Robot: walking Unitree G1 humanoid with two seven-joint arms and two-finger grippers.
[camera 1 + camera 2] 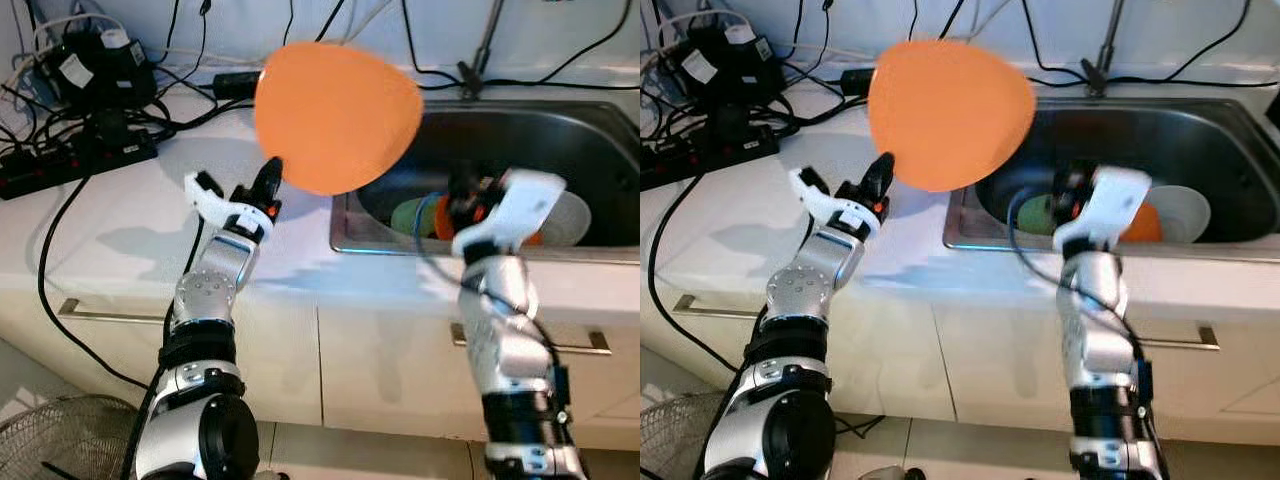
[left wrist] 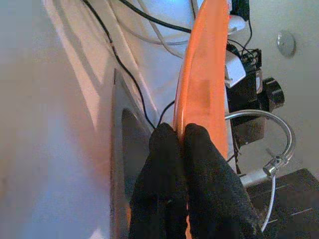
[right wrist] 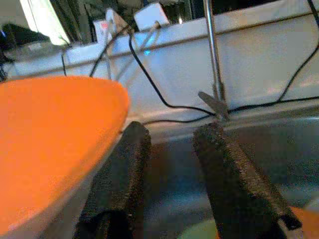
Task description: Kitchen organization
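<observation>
A large orange plate [image 1: 335,115] is held up on edge above the white counter [image 1: 130,240], at the sink's left rim. My left gripper [image 1: 268,185] is shut on its lower rim; in the left wrist view both black fingers [image 2: 164,164] pinch the plate's edge [image 2: 204,84]. Over the near part of the steel sink [image 1: 560,130], my right gripper [image 1: 460,200] stands open with nothing between its fingers [image 3: 224,174]. In the basin lie a green dish [image 1: 410,215], an orange dish [image 1: 1140,225] and a white bowl [image 1: 570,215].
A black power strip [image 1: 70,165], a black adapter [image 1: 95,65] and tangled cables crowd the counter's back left. The tap [image 1: 480,50] rises behind the sink. A fan [image 1: 70,435] stands on the floor at lower left, before the cabinet fronts.
</observation>
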